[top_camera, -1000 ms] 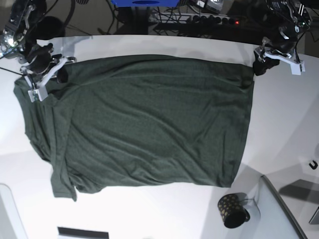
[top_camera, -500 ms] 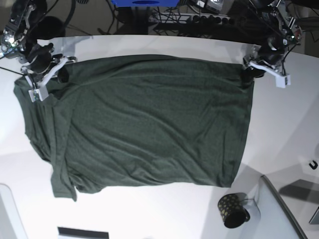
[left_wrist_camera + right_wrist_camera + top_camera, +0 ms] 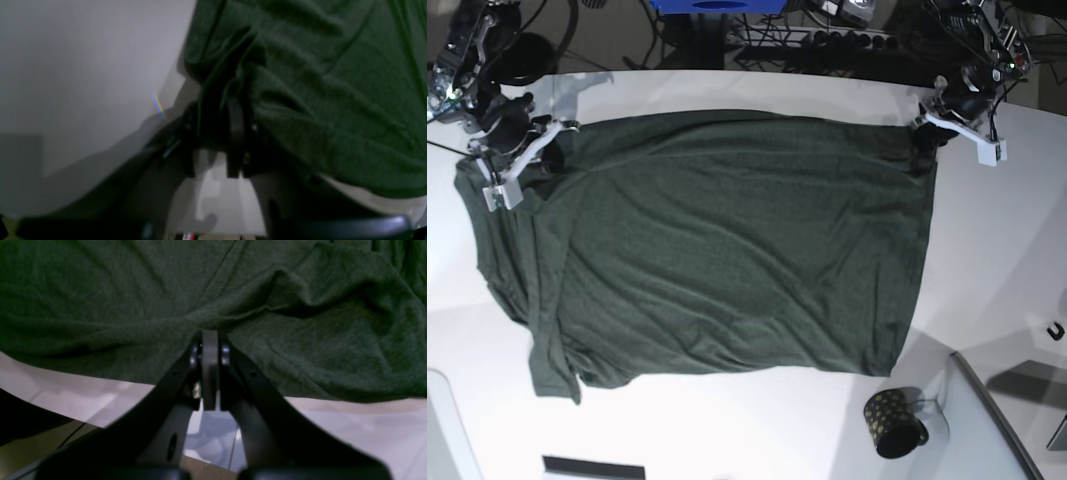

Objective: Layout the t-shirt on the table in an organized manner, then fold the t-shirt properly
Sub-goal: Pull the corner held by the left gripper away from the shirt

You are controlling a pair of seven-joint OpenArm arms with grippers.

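The t-shirt (image 3: 717, 250) lies spread nearly flat across the white bench (image 3: 987, 260), wrinkled, covering most of its middle, with a dark gold-dotted mug (image 3: 893, 422) on the bench just off the shirt's near corner. The right gripper (image 3: 209, 340) sits at the shirt's far edge near the collar end, fingers (image 3: 209, 373) pressed together with a gathered ridge of cloth pinched at their tips. The left gripper (image 3: 218, 100) sits at the opposite far corner, fingers (image 3: 235, 133) narrowed around a bunched fold of hem.
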